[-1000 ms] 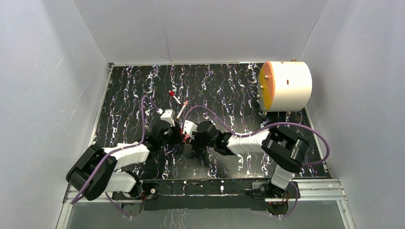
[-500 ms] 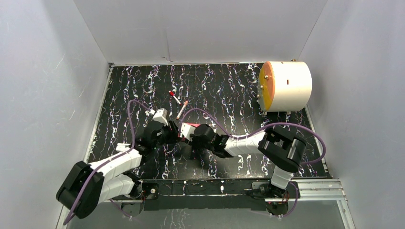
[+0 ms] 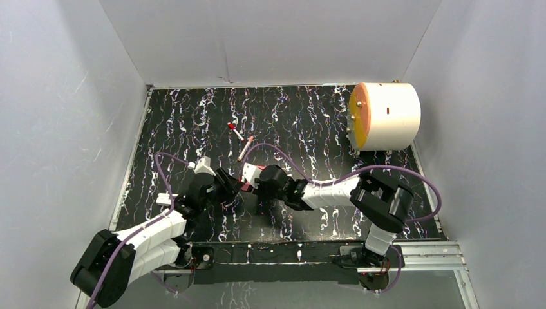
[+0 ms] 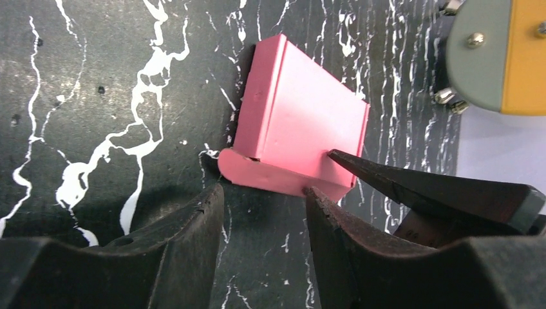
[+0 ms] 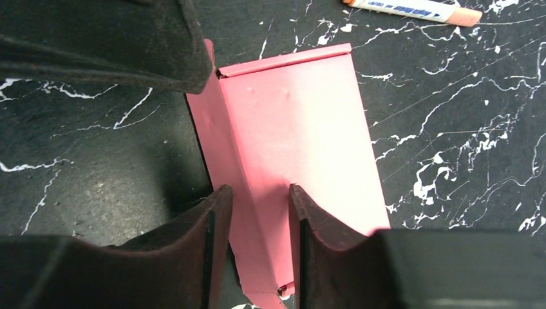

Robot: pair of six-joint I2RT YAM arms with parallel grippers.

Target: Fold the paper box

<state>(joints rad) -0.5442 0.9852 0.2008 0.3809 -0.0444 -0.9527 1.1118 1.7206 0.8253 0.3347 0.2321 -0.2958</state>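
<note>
The paper box [image 4: 302, 122], red-pink card folded into a small flat shape with a narrow side panel and a curled end flap, lies mid-table [image 3: 247, 186]. My left gripper [image 4: 264, 190] is open just short of that flap, and its right fingertip [image 4: 311, 193] touches the flap's edge. My right gripper [image 5: 257, 188] is open, its two fingertips set down astride the box's [image 5: 302, 135] long side crease. One of the right gripper's fingers also shows in the left wrist view, its tip on the box's broad face. In the top view the grippers [image 3: 233, 187] [image 3: 255, 182] face each other across the box.
A big white cylinder with an orange face [image 3: 385, 116] lies at the back right. Two thin pens [image 3: 235, 131] [image 3: 244, 149] lie just beyond the box; one pen [image 5: 412, 9] shows in the right wrist view. Grey walls enclose the black marbled table [image 3: 309, 129].
My left arm has turned its gripper, and its jaws have opened off the box. The right jaws have narrowed a little and stay on the box.
</note>
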